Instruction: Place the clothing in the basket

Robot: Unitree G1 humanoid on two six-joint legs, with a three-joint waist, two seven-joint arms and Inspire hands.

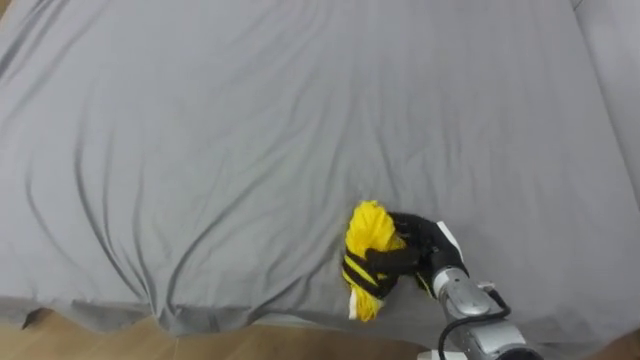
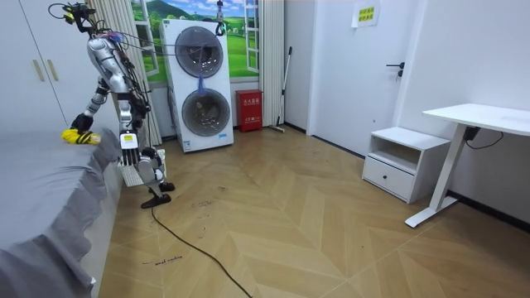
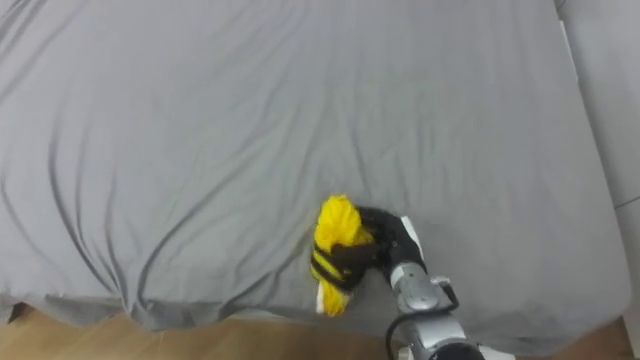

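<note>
A yellow garment with black stripes [image 1: 368,240] lies bunched near the front edge of the grey bed [image 1: 300,120]. My right hand [image 1: 425,252] comes in from the lower right and is closing on it, dark fingers curled into the cloth. In the room view I stand leaning over the bed's side, and the yellow garment [image 2: 80,136] shows at the end of my outstretched arm. My left hand [image 2: 128,142] hangs down by my legs. A white basket [image 2: 132,175] shows low just under it; whether the hand holds it is too small to tell.
The bed sheet [image 3: 250,130] is wrinkled, with a long fold near the front edge. A strip of wooden floor [image 1: 80,345] shows below the bed. Behind me stand stacked washing machines [image 2: 199,83], farther off a white desk [image 2: 476,120] and a low cabinet [image 2: 397,161].
</note>
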